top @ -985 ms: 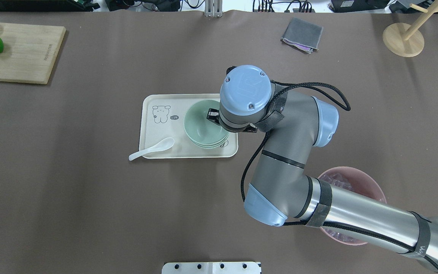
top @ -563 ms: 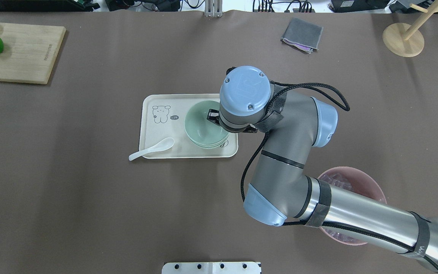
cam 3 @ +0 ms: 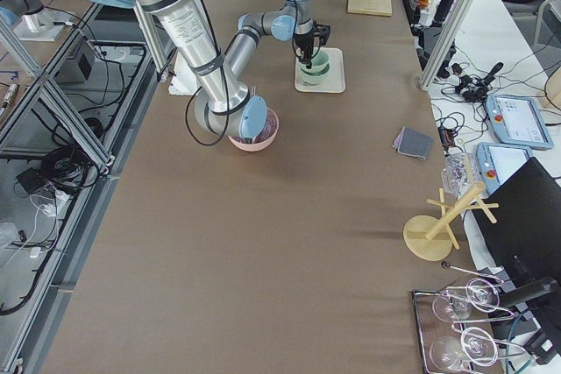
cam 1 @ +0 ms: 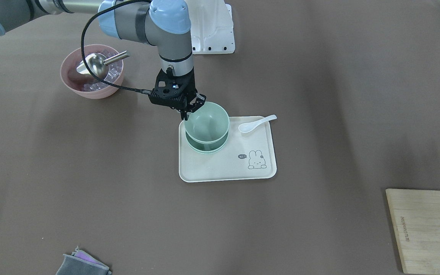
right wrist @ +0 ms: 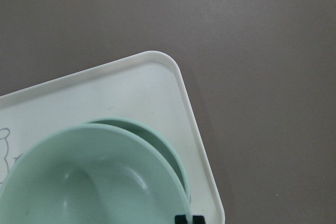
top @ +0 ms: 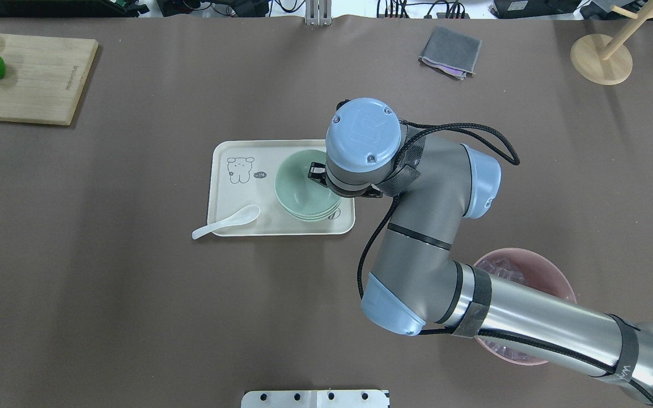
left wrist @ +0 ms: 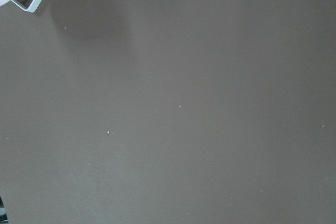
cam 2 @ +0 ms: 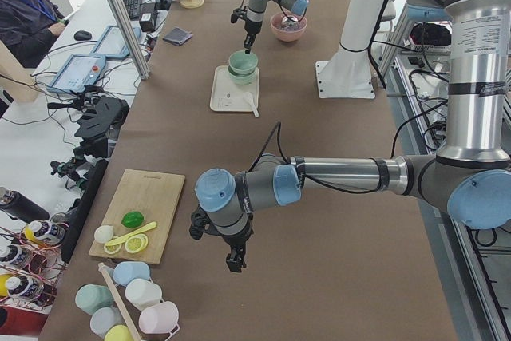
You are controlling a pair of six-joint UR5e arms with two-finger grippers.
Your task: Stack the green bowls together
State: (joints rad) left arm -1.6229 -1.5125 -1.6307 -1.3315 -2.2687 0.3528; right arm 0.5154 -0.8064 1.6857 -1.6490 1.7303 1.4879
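Observation:
A stack of green bowls (cam 1: 206, 146) sits on the cream tray (cam 1: 220, 168), at the tray's edge nearest my right arm. The top green bowl (cam 1: 207, 122) rides a little higher than the ones under it, nested in them. My right gripper (cam 1: 186, 114) is shut on that bowl's rim on the side facing the pink bowl. From overhead the wrist hides most of the gripper (top: 316, 173) and part of the bowl (top: 298, 184). The right wrist view shows the held bowl (right wrist: 94, 182) close up. My left gripper (cam 2: 235, 263) hangs over bare table far away; it is empty, but I cannot tell whether it is open or closed.
A white spoon (cam 1: 256, 123) lies across the tray's corner. A pink bowl (cam 1: 90, 89) with a metal scoop (cam 1: 97, 63) stands beside the right arm. A cutting board (top: 37, 79), a grey cloth (top: 451, 52) and a wooden stand (top: 601, 59) sit along the far side.
My right wrist has shifted very slightly. The top green bowl stays in the gripper over the stack, barely moved.

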